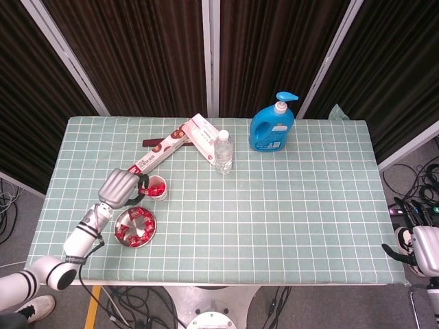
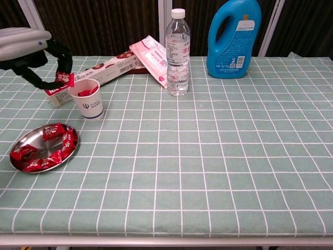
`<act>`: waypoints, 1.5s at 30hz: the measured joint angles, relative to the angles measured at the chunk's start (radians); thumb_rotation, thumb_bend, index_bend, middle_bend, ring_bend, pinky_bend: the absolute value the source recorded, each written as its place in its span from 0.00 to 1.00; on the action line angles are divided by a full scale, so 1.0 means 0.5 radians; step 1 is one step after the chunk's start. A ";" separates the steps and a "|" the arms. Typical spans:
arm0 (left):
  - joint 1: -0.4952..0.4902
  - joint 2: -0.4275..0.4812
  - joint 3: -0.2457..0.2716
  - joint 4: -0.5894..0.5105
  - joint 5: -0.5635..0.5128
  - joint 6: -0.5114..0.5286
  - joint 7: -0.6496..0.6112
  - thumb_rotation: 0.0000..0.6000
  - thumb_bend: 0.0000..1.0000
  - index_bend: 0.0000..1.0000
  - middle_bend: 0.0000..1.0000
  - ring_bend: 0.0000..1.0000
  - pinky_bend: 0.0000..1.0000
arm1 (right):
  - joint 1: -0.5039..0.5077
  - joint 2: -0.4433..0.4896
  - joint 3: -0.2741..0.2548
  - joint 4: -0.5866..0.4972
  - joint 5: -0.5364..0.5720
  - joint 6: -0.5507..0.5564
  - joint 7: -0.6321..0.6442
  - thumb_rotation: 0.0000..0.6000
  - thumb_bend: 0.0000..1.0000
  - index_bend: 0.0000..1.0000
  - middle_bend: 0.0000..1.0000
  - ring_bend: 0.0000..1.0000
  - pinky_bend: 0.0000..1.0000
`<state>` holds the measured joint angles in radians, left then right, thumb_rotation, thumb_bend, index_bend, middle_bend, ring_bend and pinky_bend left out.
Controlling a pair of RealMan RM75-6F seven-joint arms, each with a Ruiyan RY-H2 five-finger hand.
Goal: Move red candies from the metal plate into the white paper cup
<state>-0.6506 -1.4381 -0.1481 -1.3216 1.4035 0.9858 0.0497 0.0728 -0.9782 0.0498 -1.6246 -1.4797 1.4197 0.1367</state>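
Observation:
The round metal plate (image 1: 123, 221) (image 2: 21, 143) lies near the table's front left and holds several red candies (image 1: 139, 229) (image 2: 52, 130). Just behind it stands the white paper cup (image 1: 157, 187) (image 2: 89, 101) with red candies inside. My left hand (image 1: 119, 186) (image 2: 32, 54) hangs raised beside the cup's left rim and pinches one red candy (image 2: 65, 79) between fingertips, just above and left of the cup. My right hand (image 1: 420, 251) rests off the table's right edge at the lower right of the head view; its fingers are not clear.
A long red-and-white box (image 2: 99, 73), a pink wipes pack (image 2: 152, 58), a water bottle (image 2: 177, 52) and a blue detergent jug (image 2: 232, 37) stand behind the cup, toward the table's back.

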 measured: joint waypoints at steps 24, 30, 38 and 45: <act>-0.127 -0.064 -0.023 0.117 -0.223 -0.155 0.151 1.00 0.33 0.43 0.49 0.97 1.00 | -0.003 0.000 0.002 0.004 0.011 -0.004 0.005 1.00 0.09 0.02 0.14 0.06 0.39; 0.001 0.038 -0.008 0.014 -0.197 0.056 0.088 1.00 0.31 0.43 0.53 0.95 1.00 | 0.002 0.003 0.002 0.002 -0.005 -0.001 0.008 1.00 0.09 0.02 0.14 0.06 0.39; 0.245 0.167 0.224 -0.093 -0.042 0.267 0.097 1.00 0.31 0.51 0.75 0.95 1.00 | 0.021 -0.003 0.001 0.003 -0.020 -0.020 0.002 1.00 0.09 0.02 0.14 0.06 0.39; 0.332 0.113 0.369 -0.099 -0.032 0.185 0.256 1.00 0.30 0.51 0.81 0.97 1.00 | 0.023 -0.001 -0.001 -0.009 -0.029 -0.016 -0.007 1.00 0.09 0.02 0.14 0.06 0.39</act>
<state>-0.4848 -1.3815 0.0362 -1.3710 1.3877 1.0785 0.1779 0.0845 -0.9786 0.0491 -1.6292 -1.4940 1.4117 0.1329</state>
